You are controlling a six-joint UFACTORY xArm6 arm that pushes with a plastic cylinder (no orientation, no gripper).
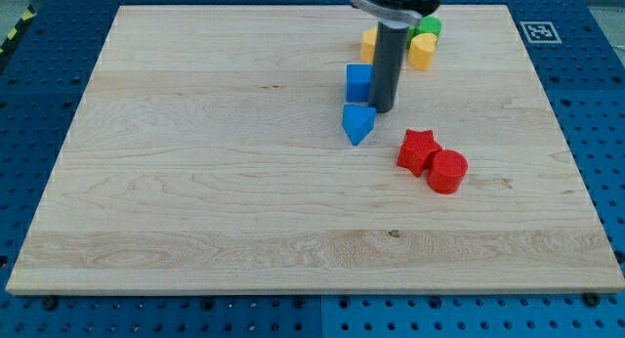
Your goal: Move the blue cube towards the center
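**Tip in motion right of blue cube, far-centre of board**

No pincer on this rig, just a straight dark rod (386,64) dropping in from the far edge of the view; nothing to open, close or clamp. My tip (383,109) down on the wooden board (195,182), at the near right corner of the blue cube (359,81). Rod runs up along the cube's right face, touching or very nearly so; contact not resolvable.

Blue cube sits in the far half of the board, slightly right of the middle. Just near of it, a second blue block (357,123), pointed and wedge-like, exact shape unclear. Narrow gap between the two blues, if any. Tip just far-right of that block's top.

Far of the cube, partly hidden behind the rod: an orange block (368,43) on the left, shape unclear; a yellow block (422,51) on the right, rounded top; a green block (427,27) just beyond the yellow, touching it.

Near-right of the tip, well apart from the blues: red star (418,150) and red cylinder (448,171), pressed together, cylinder nearer and further right.
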